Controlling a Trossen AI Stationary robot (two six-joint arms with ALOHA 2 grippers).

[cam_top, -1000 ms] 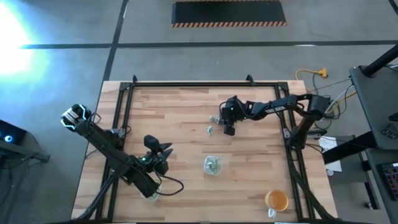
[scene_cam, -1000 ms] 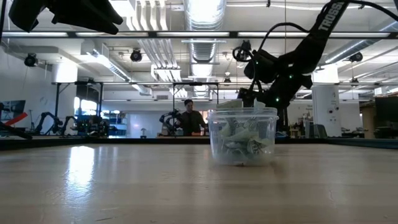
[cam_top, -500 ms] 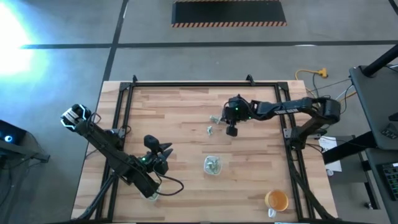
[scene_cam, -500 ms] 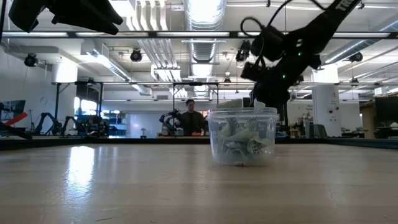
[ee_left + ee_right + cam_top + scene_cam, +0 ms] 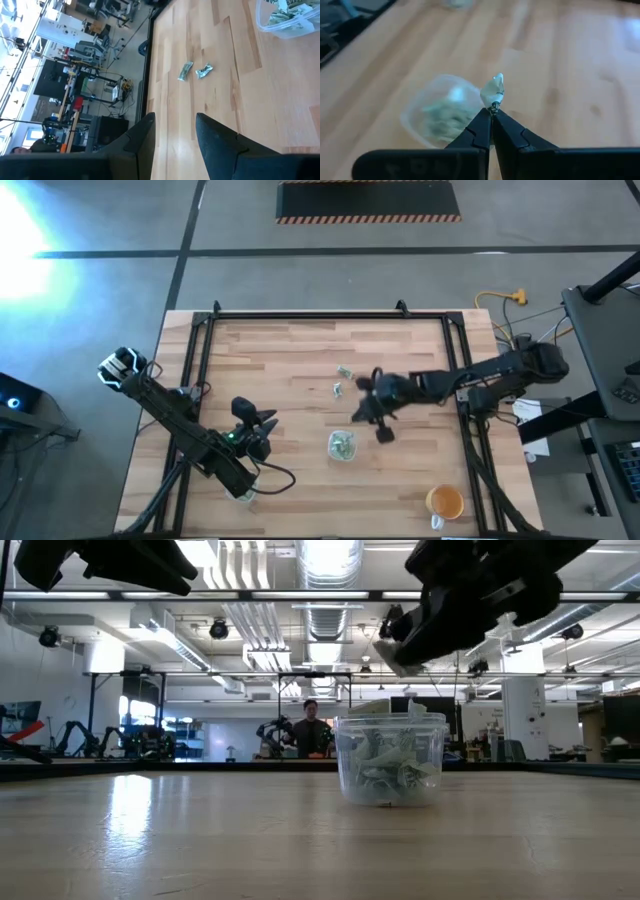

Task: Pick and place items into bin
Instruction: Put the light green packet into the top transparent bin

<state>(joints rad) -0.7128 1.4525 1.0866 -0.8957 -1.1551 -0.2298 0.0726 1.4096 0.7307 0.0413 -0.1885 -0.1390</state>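
Just beside the clear bin, already part-filled with wrappers, the right gripper hangs clenched on one wrapper; farther off two wrappers remain; the left gripper waits, parted, empty.

Both arms are black, built from long thin bars with thick round joints. The left arm has a white and black block at its far end, and a black cable loops beside its tool. The right tool has two smooth black fingers that narrow to sharp tips.
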